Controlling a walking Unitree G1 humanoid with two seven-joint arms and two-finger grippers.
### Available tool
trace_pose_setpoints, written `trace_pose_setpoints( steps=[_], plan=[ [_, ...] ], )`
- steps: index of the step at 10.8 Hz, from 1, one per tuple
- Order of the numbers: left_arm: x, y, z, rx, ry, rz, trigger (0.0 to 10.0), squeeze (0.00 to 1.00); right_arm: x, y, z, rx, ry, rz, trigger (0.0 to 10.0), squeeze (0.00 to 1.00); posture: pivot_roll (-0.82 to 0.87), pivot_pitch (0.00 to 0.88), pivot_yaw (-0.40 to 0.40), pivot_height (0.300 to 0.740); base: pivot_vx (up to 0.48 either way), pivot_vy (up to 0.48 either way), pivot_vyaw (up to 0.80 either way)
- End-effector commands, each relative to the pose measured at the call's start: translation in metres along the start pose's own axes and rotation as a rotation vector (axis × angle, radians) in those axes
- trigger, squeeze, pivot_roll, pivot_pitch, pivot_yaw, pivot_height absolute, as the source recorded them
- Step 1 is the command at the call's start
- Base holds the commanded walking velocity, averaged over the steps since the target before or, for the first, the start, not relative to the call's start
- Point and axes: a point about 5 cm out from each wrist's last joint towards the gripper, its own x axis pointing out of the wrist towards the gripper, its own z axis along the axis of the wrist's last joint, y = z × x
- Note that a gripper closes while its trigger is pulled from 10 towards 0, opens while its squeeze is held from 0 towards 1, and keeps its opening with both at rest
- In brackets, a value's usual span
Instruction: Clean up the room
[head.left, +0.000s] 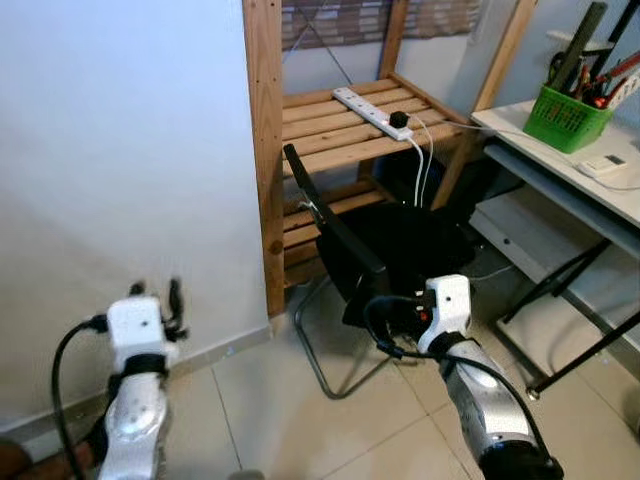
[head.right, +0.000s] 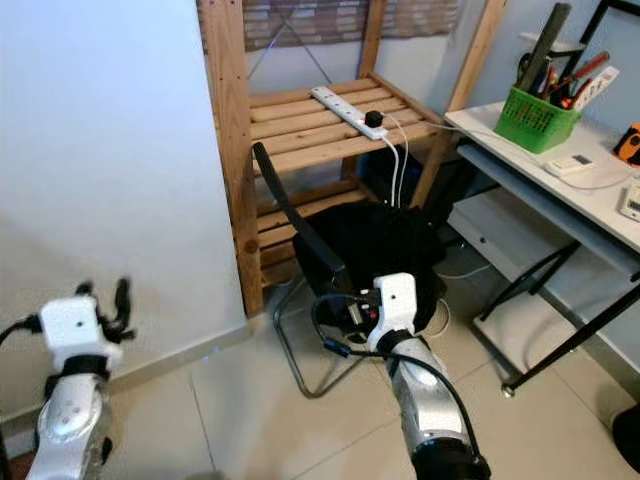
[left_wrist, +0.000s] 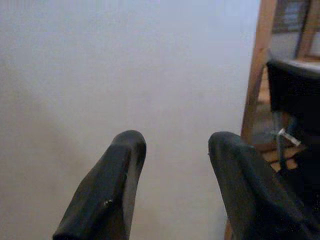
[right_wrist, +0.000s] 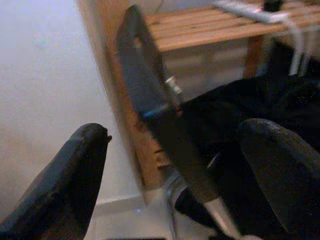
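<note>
The right gripper (right_wrist: 172, 165), fingers spread, points at the black chair (head.left: 385, 245) before the wooden shelf (head.left: 340, 120); the left gripper (left_wrist: 172, 180), also spread, faces the wall (head.left: 120, 150) beside the shelf.

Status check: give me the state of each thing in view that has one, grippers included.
Left gripper: open, empty, facing the white wall.
Right gripper: open, empty, pointed at the black metal-framed chair.
Black chair: upright, dark cloth piled on its seat.
White power strip: lying on the wooden slatted shelf, black plug inserted.
Green plastic basket: upright, holding tools.

Head cameras look down; all share chair (head.left: 370, 250).
</note>
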Motion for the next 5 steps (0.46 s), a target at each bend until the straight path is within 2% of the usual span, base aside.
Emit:
trace_pose_setpoints(
  steps=[1, 3, 5],
  plan=[
    [0.001, -0.008, 0.009, 0.007, -0.027, -0.031, 10.0, 0.0, -0.001, -0.013, 0.004, -0.018, -0.027, -0.105, 10.0, 0.0, 0.06, 0.0, -0.023, 0.74, 0.0, 0.0, 0.0],
    [0.0, -0.021, 0.019, -0.053, -0.032, -0.096, 10.0, 0.0, -0.001, -0.023, 0.009, -0.013, -0.048, -0.148, 10.0, 0.0, 0.05, 0.0, -0.02, 0.74, 0.0, 0.0, 0.0],
    [0.001, -0.027, 0.031, -0.056, -0.053, -0.129, 10.0, 0.0, -0.007, -0.027, 0.02, -0.004, -0.135, -0.149, 10.0, 0.0, 0.04, 0.0, -0.013, 0.74, 0.0, 0.0, 0.0]
  ],
)
